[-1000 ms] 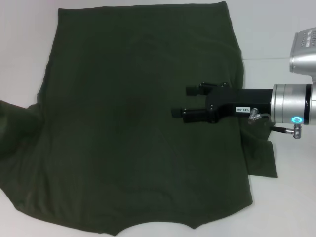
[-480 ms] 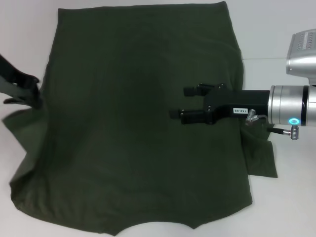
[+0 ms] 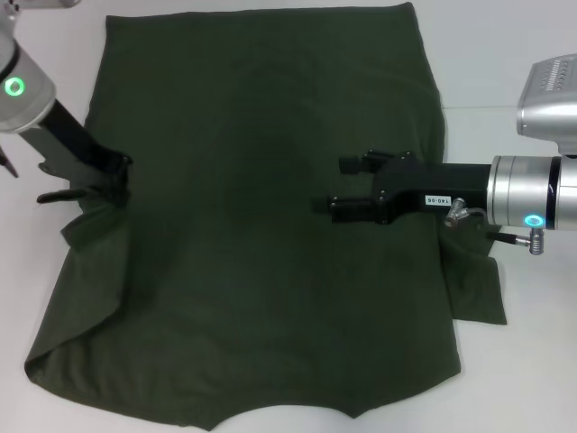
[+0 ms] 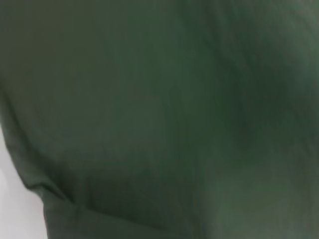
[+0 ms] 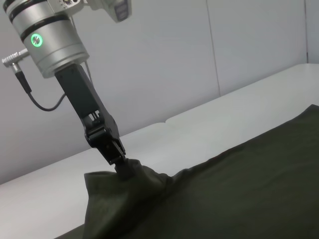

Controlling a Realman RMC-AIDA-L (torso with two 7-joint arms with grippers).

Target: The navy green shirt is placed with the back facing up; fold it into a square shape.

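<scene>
Across most of the white table (image 3: 505,54) lies the navy green shirt (image 3: 261,225), plain side up, its far edge straight, its near hem wavy, with bare tabletop left along both sides. At its left edge the left gripper (image 3: 106,185) is clamped on a bunched, lifted fold of cloth. Over the right half hovers the right gripper (image 3: 347,187), fingers apart, one sleeve poking out beneath its arm.
</scene>
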